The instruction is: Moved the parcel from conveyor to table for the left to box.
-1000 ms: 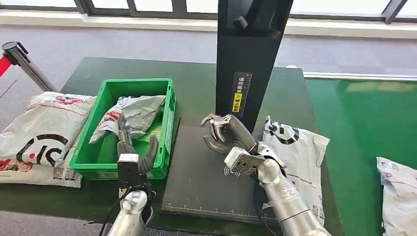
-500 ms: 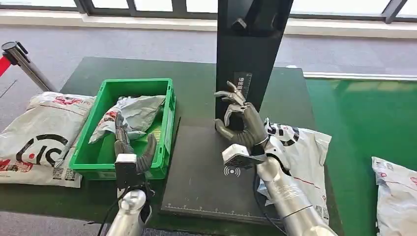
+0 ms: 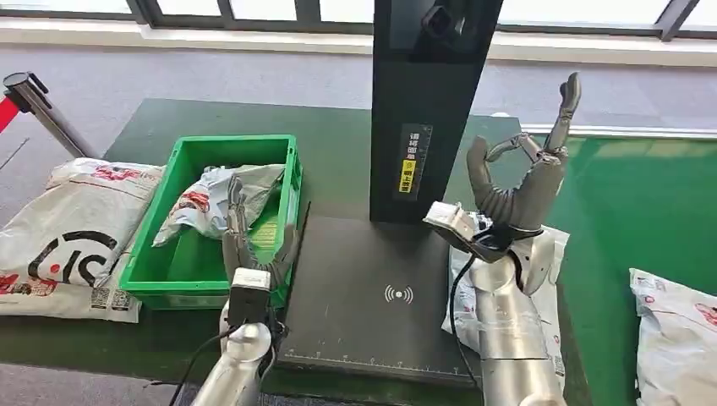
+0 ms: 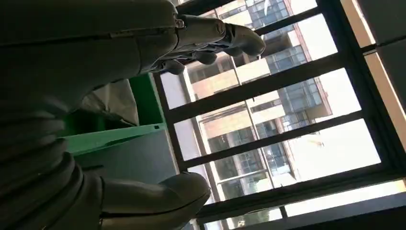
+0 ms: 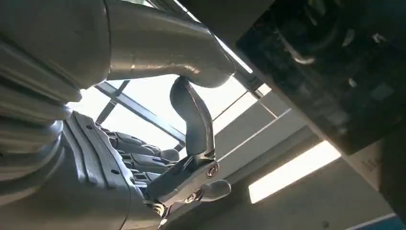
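Note:
A grey crumpled parcel (image 3: 221,200) lies in the green box (image 3: 161,277) at the left of the table. My left hand (image 3: 251,241) stands upright at the box's near right corner, fingers apart, holding nothing; it shows close up in the left wrist view (image 4: 158,43). My right hand (image 3: 520,178) is raised high beside the black scanner post (image 3: 427,101), fingers spread and empty, with its fingers (image 5: 191,120) seen against the ceiling. A white parcel (image 3: 541,262) lies on the table under my right arm. Another white parcel (image 3: 676,330) lies on the green conveyor (image 3: 634,203) at the right.
A dark scan mat (image 3: 363,296) covers the table's middle. A large white printed bag (image 3: 68,228) lies left of the box. A barrier pole (image 3: 38,106) stands at the far left. Grey floor and windows lie beyond.
My right hand swung up and to the right, from over the mat to high beside the post. My left hand rose slightly and shifted right. The conveyor parcel crept left.

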Robot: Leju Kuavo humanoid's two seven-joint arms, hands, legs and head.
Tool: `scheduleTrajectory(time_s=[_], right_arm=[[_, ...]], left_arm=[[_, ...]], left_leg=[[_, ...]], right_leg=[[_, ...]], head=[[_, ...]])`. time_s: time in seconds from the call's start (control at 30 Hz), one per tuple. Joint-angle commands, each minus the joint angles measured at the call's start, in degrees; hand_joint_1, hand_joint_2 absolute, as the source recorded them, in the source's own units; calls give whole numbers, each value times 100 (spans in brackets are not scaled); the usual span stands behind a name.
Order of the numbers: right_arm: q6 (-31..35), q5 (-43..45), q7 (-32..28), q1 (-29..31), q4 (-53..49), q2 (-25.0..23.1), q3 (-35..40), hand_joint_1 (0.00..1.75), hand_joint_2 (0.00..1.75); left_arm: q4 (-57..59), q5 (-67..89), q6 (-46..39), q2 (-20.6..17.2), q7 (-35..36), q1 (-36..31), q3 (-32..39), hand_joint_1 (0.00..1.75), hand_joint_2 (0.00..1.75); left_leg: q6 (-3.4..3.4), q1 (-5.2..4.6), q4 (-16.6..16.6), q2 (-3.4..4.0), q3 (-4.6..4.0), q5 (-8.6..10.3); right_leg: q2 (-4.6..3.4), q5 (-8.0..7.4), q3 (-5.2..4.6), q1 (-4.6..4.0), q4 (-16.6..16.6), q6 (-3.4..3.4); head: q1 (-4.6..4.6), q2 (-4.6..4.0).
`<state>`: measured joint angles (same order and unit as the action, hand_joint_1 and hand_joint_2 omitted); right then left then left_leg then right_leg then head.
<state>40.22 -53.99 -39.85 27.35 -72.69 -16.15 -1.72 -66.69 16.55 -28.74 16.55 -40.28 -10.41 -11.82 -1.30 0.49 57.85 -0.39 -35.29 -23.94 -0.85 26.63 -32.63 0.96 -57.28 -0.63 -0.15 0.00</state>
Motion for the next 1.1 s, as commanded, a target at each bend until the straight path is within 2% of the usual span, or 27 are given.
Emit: scheduleTrajectory(time_s=[0.03, 0.1, 0.13, 0.2, 0.3, 0.37, 0.43, 0.57, 0.83, 0.93, 1.1], right_arm=[[-22, -553, -15, 442, -1155, -385, -2316, 0, 175], [-22, -304, -15, 980, -882, -385, -3275, 0, 175], [-22, -363, -15, 1093, -826, -385, -3494, 0, 175], [-22, -409, -15, 1416, -339, -385, -3998, 0, 175], [-22, -380, -15, 1487, -89, -385, -4057, 0, 175], [-22, -463, -15, 1586, 148, -385, -3977, 0, 175], [-22, -458, -15, 1616, 194, -385, -3933, 0, 175], [-22, -442, -15, 1604, 92, -385, -3735, 0, 175], [-22, -470, -15, 1523, 82, -385, -3667, 0, 175], [-22, -460, -15, 1442, 158, -385, -3639, 0, 175], [-22, -532, -15, 1462, 225, -385, -3658, 0, 175]], left_arm=[[636, 381, 65, -17, 28, -731, -603, 0, 175], [1501, 934, 258, 325, 192, -1430, -763, 0, 175], [1662, 1008, 299, 345, 337, -1582, -893, 0, 175], [2296, 1005, 303, 345, 1036, -2090, -1762, 0, 175], [2798, 722, 240, 345, 1385, -2372, -2474, 0, 175], [3314, 504, 501, 345, 2066, -2655, -3381, 0, 175], [3562, 197, 686, 345, 2309, -2737, -4000, 0, 175], [3804, -135, 938, 345, 2564, -2688, -4681, 0, 175], [4374, -614, 1419, 345, 2586, -2895, -5494, 0, 175], [4602, -940, 1634, 345, 2484, -2826, -5585, 0, 175], [4018, -817, 1690, 345, 2438, -2486, -6322, 0, 175]], left_leg=[[4, -4, 4, -38, -12, 4], [6, -4, 14, -60, -25, 10], [10, -5, 19, -83, -28, 13], [18, 0, 16, -94, -22, 16], [23, -5, 13, -72, -12, 16], [23, -15, 10, -54, -4, 15], [26, -19, 11, -55, -7, 17], [25, -19, 10, -41, 0, 13], [24, -17, 4, -27, 3, 12], [25, -15, -8, -17, 14, 14], [25, -17, 0, -24, 4, 12]], right_leg=[[45, 11, 1, 2, -7, 3], [67, 12, -12, 5, -15, 1], [92, 17, -9, 7, -16, 1], [105, 10, 12, 3, -2, -2], [82, -2, 20, 8, 5, -8], [63, -9, 23, 18, 7, -15], [64, -12, 21, 22, 7, -19], [50, -14, 19, 22, 8, -21], [39, -13, 17, 19, 7, -17], [33, -19, 27, 16, 21, -14], [39, -12, 20, 19, 11, -17]], head=[[0, 0], [-2, 0], [-4, 0], [-2, 0], [0, 0], [0, 0], [0, 0], [0, 0], [0, 0], [0, 0], [0, 0]])
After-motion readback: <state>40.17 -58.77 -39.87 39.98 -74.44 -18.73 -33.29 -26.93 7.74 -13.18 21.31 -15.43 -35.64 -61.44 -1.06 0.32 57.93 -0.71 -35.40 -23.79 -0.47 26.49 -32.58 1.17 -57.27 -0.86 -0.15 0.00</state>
